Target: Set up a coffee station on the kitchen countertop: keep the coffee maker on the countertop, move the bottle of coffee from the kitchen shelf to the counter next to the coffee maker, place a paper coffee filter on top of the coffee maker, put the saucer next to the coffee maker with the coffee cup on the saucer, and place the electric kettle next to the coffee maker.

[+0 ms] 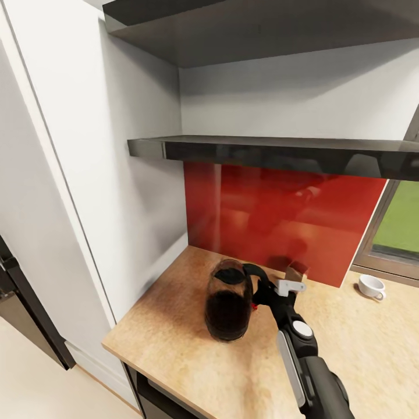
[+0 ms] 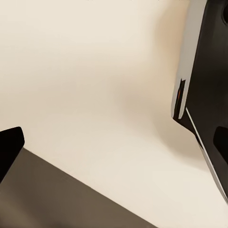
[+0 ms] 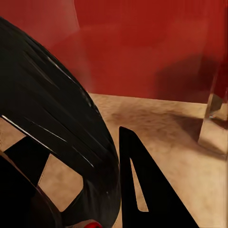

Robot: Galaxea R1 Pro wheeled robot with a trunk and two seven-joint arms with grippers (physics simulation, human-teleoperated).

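The electric kettle (image 1: 228,302), rounded glass with a dark lower part, is at the kitchen countertop (image 1: 174,349) near its back left corner. My right gripper (image 1: 260,291) is shut on the kettle's black handle (image 1: 256,274), reaching in from the right. In the right wrist view that handle (image 3: 61,128) curves close across the picture beside one black finger (image 3: 142,190). The coffee cup (image 1: 371,286), small and white, stands on the counter at the far right by the window. A black tip (image 2: 8,147) at the left wrist view's edge hangs over pale floor; my left gripper's state is unclear.
A red backsplash (image 1: 291,215) runs behind the counter. A dark glossy shelf (image 1: 279,152) hangs above it, with another higher up. A white wall panel (image 1: 99,174) bounds the counter's left side. A small brownish block (image 1: 295,271) stands behind my right gripper.
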